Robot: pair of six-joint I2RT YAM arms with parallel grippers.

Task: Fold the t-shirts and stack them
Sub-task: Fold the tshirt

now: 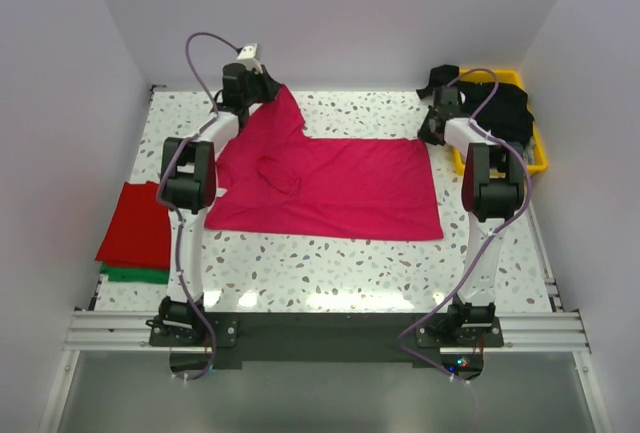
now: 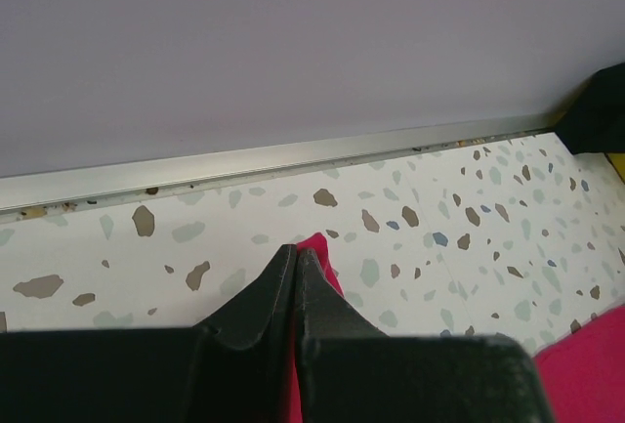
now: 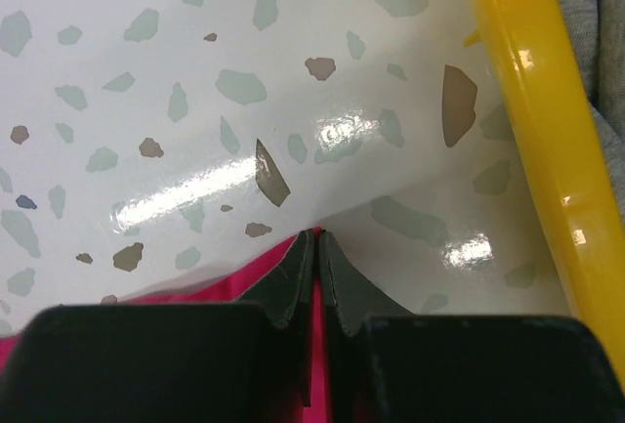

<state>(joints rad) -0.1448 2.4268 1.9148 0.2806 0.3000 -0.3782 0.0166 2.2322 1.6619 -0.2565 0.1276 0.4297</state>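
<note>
A magenta-pink t-shirt lies spread across the middle of the table. Its far left corner is lifted toward the back wall, and my left gripper is shut on it. In the left wrist view a tip of pink cloth pokes out past the closed fingertips. My right gripper sits at the shirt's far right corner, shut on the cloth, which shows between its jaws. A folded red t-shirt rests on a green one at the left edge. Black and grey t-shirts fill the tray.
The yellow plastic tray stands at the far right, its rim close beside my right gripper. The back wall's metal strip runs just beyond my left gripper. Side walls enclose the table.
</note>
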